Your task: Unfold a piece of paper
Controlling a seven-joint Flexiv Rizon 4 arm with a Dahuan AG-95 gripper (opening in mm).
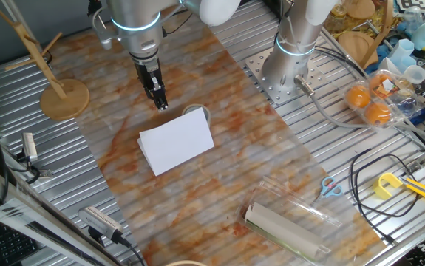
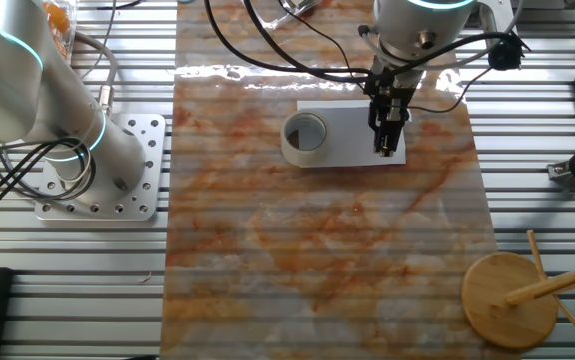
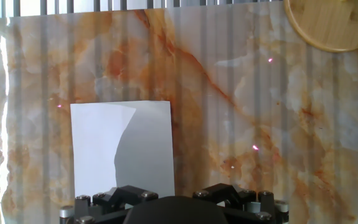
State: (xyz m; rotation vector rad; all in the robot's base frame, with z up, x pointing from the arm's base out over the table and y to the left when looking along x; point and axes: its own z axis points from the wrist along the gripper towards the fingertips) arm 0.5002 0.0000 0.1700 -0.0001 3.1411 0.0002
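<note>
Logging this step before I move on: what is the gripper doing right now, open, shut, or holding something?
Gripper: open; it hangs above the piece of paper and holds nothing.

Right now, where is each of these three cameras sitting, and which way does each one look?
One fixed view: high at one side, looking down at the piece of paper; arm and claw show.
The other fixed view: overhead from the opposite side; the claw overlaps the paper, beside a tape roll.
Hand view: on the hand, looking down at the paper; only hardware shows.
All share the paper.
</note>
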